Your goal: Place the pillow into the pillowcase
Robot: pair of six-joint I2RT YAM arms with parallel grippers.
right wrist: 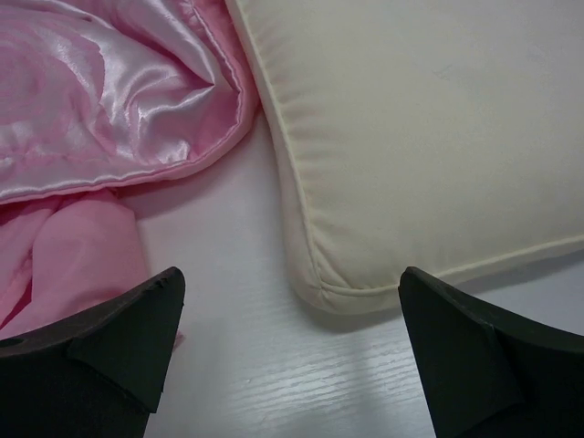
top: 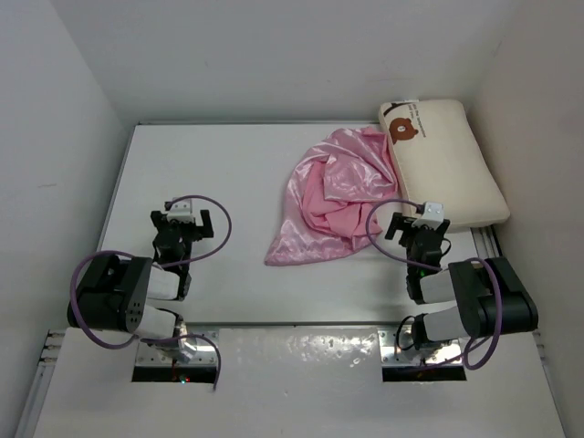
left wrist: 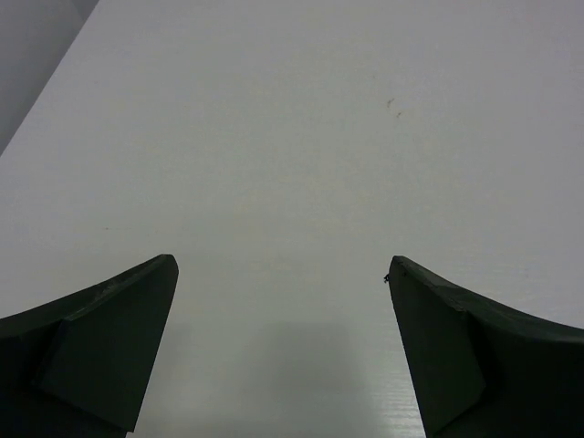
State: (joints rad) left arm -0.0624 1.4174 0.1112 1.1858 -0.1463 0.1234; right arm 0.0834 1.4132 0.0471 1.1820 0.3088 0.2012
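Note:
The cream pillow (top: 449, 162) lies at the table's far right, bear print up near its far end. The pink satin pillowcase (top: 330, 194) lies crumpled just left of it, touching its left edge. My right gripper (top: 422, 228) is open and empty, just short of the pillow's near corner (right wrist: 365, 155), with the pillowcase (right wrist: 109, 100) to its left. My left gripper (top: 182, 222) is open and empty over bare table at the left, well away from both; its wrist view shows only its fingers (left wrist: 100, 338) and white table.
White walls close in the table on the left, right and back. The pillow's right edge hangs over the table's right rim (top: 486, 239). The arm bases (top: 173, 351) sit at the near edge.

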